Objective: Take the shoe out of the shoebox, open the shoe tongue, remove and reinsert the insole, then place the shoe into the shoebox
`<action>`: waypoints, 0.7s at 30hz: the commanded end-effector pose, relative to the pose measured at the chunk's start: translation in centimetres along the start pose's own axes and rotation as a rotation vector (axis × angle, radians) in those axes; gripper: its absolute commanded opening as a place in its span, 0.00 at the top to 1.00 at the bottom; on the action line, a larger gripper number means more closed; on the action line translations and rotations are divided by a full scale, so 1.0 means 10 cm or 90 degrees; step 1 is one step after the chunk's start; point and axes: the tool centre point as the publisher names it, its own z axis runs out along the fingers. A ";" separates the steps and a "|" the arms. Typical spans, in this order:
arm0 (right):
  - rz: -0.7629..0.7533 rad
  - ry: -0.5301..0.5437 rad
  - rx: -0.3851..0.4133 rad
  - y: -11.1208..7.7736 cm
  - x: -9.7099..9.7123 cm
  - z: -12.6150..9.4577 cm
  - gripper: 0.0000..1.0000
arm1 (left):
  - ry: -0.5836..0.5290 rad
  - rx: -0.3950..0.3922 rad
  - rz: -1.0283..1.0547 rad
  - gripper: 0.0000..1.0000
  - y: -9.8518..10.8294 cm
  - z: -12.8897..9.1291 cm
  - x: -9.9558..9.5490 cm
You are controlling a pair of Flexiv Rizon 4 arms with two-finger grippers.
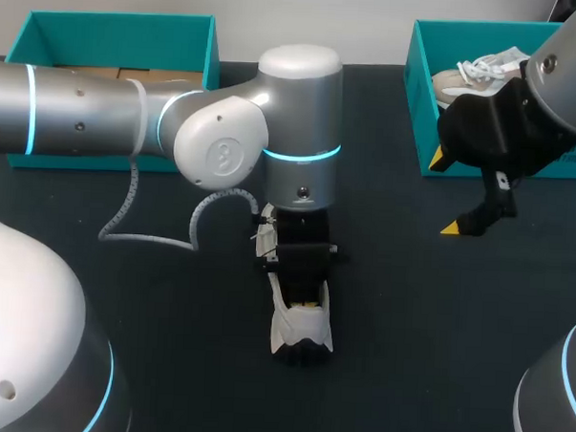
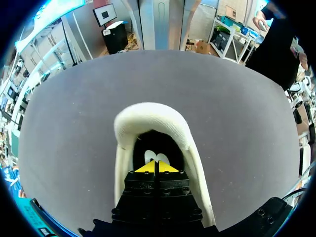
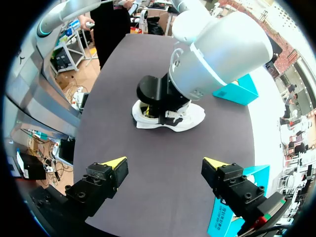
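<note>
A: Where's the shoe?
B: The white shoe (image 1: 302,330) is out of the box. It sits sole-down on the dark table (image 1: 454,357), about mid-table and nearer the robot than either teal box. White upper, white sole, dark inside. One end sticks out past the left arm's wrist toward the robot.

A: Left side?
B: The left gripper (image 2: 156,167) points down at a tilt into the shoe's opening. In the wrist view the yellow tips are pressed together with no gap, inside the padded white collar (image 2: 148,116). Can't tell if anything thin is pinched between them.

A: Right?
B: The right gripper (image 3: 164,163) hangs over the table just in front of the right shoebox (image 1: 419,107). Its fingers are spread wide with nothing between them, well apart from the shoe.

A: Any readable print?
B: There's a pale two-lobed mark (image 2: 156,158) on the dark lining just ahead of the left tips, but it's not legible. The label patch (image 1: 575,157) on the right shoebox's outer wall is too small to read.

A: What's in the boxes?
B: The right shoebox holds a second shoe (image 1: 476,73), white with laces showing. The left shoebox (image 1: 115,25) sits at the far left of the table with something brown and flat inside.
</note>
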 end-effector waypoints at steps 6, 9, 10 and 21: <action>0.001 0.003 0.002 0.02 -0.03 0.02 0.00 | -0.014 0.007 0.026 1.00 -0.16 -0.04 -0.04; 0.001 0.003 0.002 0.02 -0.03 0.02 0.00 | -0.005 0.008 0.026 1.00 -0.14 0.07 -0.06; 0.001 0.003 0.002 0.02 -0.03 0.02 0.00 | -0.003 0.007 0.025 1.00 -0.13 0.10 -0.07; 0.001 0.003 0.002 0.02 -0.03 0.02 0.00 | 0.017 -0.022 0.002 1.00 -0.01 0.24 0.02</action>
